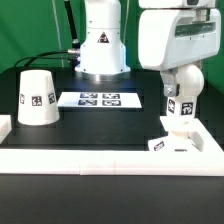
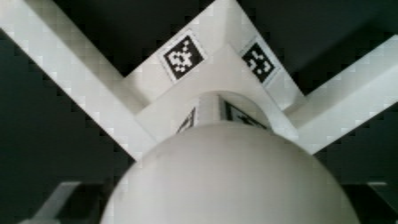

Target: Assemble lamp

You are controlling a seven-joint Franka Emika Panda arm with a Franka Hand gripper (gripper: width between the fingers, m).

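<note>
Lower right of the exterior view: arm reaches down from upper right, gripper (image 1: 179,104) directly over the base (image 1: 190,144). Bulb (image 1: 178,123) stands upright beneath the hand, its foot on or just above the base; contact not clear at this size. Black-and-white tags show on the bulb's collar and on the base's near edge. Base lies flat on the black table (image 1: 100,125), tucked close to the white rail (image 1: 100,160) that runs along the bottom of the frame and turns up at the right edge. Shade (image 1: 33,98) sits at mid-left, well apart from bulb and base, wide mouth down, narrow end up, three tags facing the camera. Marker board (image 1: 100,99) lies flat at centre, between the shade and the arm, touching neither. Robot body (image 1: 103,45) at top centre, behind the board. Wrist view: the bulb's round head fills the lower middle of the frame, blurred and very near the lens; tagged collar just beyond it, then a tagged white corner with two white bars spreading diagonally over dark table. Fingers are only vague grey smudges at the lower corners. Gripper straddles the bulb, and the jaws are closed on it.
</note>
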